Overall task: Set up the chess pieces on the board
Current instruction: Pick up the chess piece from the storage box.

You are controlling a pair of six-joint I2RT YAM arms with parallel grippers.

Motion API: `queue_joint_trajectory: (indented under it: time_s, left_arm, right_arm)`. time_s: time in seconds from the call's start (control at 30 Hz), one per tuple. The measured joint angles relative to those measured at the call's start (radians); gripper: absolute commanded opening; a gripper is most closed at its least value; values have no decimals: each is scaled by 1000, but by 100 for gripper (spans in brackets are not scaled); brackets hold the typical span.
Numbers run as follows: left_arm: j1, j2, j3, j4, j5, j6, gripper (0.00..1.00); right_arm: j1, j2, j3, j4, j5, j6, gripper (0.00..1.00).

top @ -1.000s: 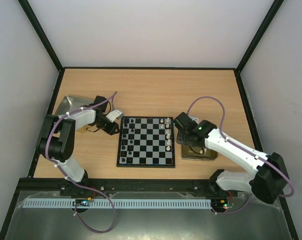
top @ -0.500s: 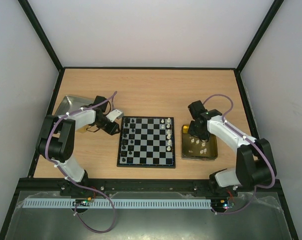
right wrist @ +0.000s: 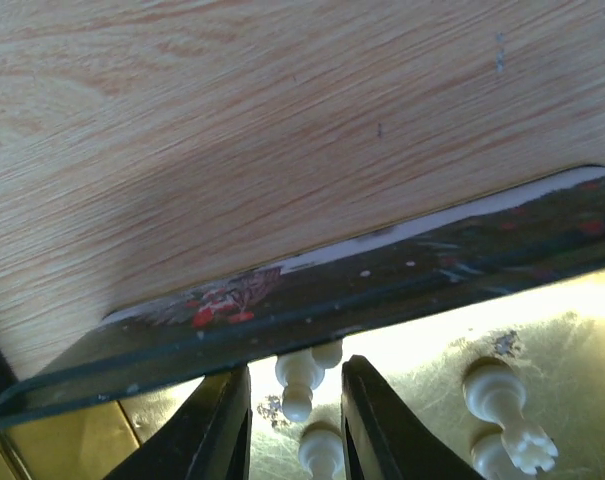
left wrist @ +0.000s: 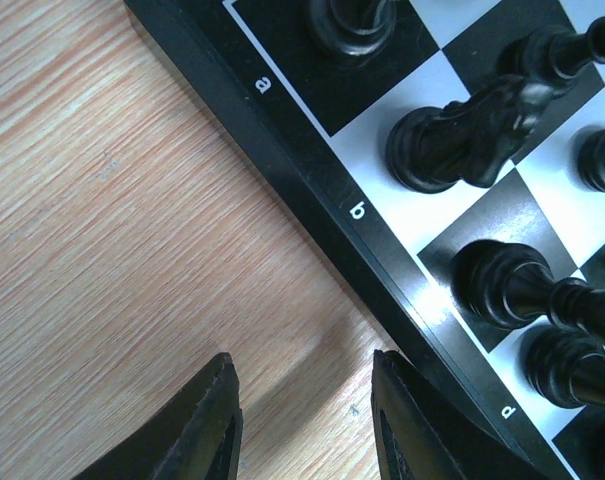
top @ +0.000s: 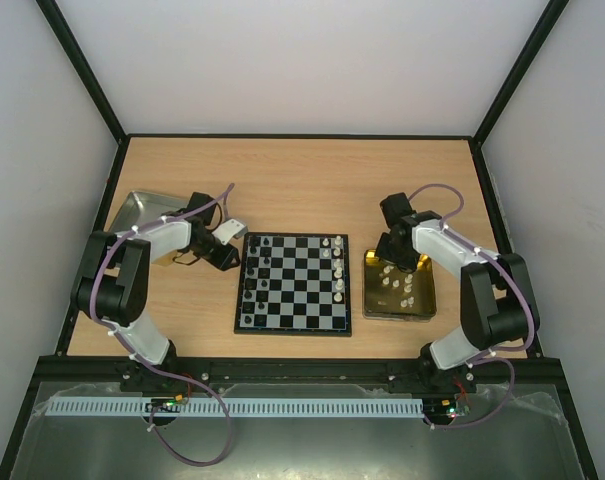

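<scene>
The board (top: 292, 283) lies mid-table, with black chess pieces (top: 254, 270) along its left columns and a few white ones (top: 337, 262) on its right. My left gripper (left wrist: 302, 360) hangs open over bare wood just off the board's left rim (left wrist: 312, 170), beside black pieces (left wrist: 462, 140), holding nothing. My right gripper (right wrist: 295, 372) is low inside the far end of the gold tray (right wrist: 562, 330). Its jaws straddle a standing white piece (right wrist: 300, 385) with a gap on each side. More white pieces (top: 397, 287) lie in that tray.
A silver tray (top: 137, 210) sits at the far left behind the left arm. The gold tray's dark rim (right wrist: 382, 280) stands right in front of the right fingers. Black frame posts and white walls enclose the table.
The right arm has swung from lying across the gold tray to its far end, and its jaws have narrowed around a white piece. The left arm has stayed put.
</scene>
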Motion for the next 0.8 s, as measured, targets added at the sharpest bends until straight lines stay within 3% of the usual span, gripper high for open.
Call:
queue_joint_trajectory:
  time_s: [0.8]
  left_arm:
    - [0, -6, -8, 13, -11, 0, 38]
  right_arm:
    - [-10, -21, -59, 72, 76, 56, 21]
